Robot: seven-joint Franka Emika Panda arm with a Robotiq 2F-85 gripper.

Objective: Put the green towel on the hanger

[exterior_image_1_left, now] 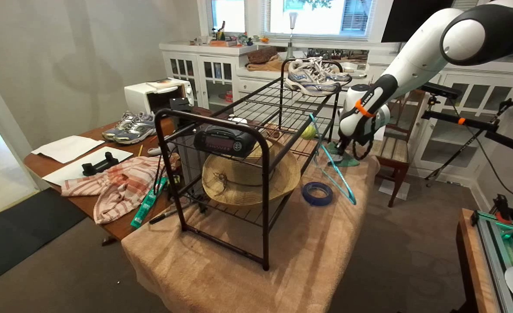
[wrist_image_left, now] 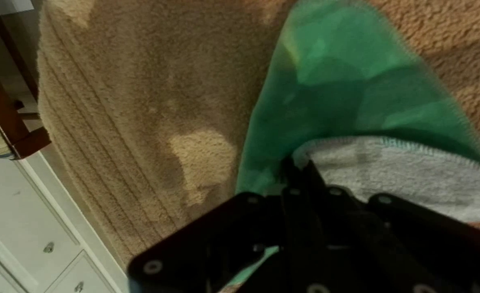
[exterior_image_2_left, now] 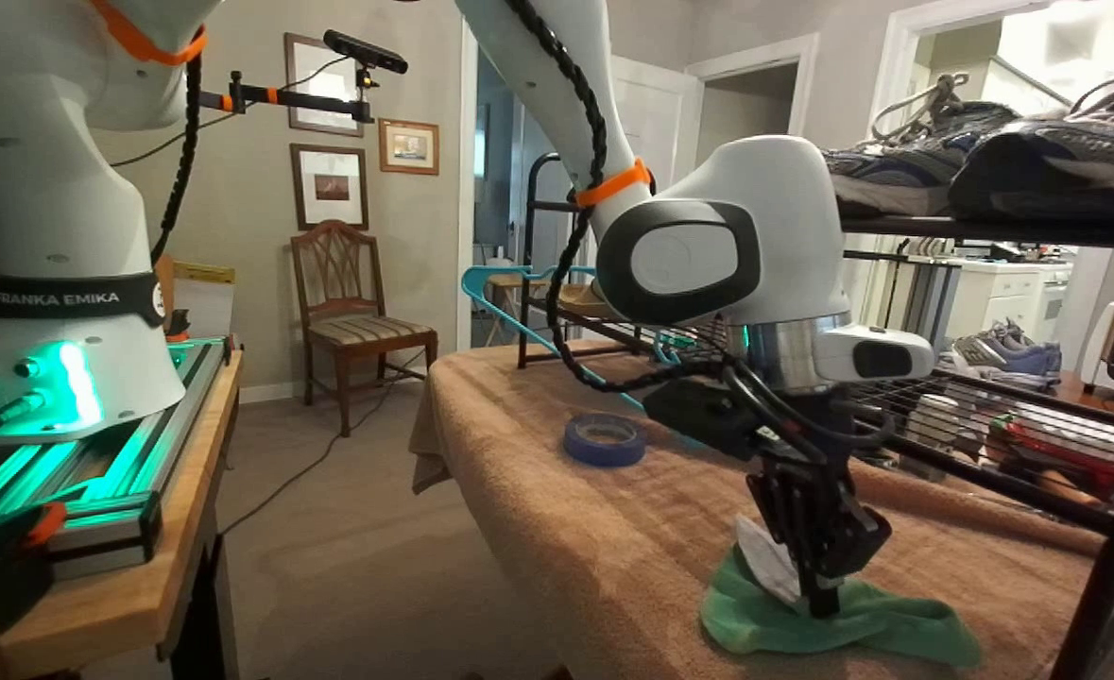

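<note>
FRANKA EMIKA is being displayed in white capitals on a black band point(exterior_image_2_left: 70, 296) around the robot's base point(exterior_image_2_left: 65, 208) in an exterior view; the print on a green packet point(exterior_image_1_left: 150, 202) is being shown too small to be read. On the tan cover point(exterior_image_2_left: 519, 472), a fold of the green towel point(wrist_image_left: 345, 81) is being pinched between the closed fingertips of the gripper point(wrist_image_left: 299, 171), a grey face being partly exposed. The turquoise hanger point(exterior_image_1_left: 338, 173) is being held, slanted, at the side of the black rack point(exterior_image_1_left: 265, 195), apart from the towel.

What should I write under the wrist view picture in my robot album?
The gripper pinches the green towel right by a grey cloth flap, above tan terry cloth.
</note>
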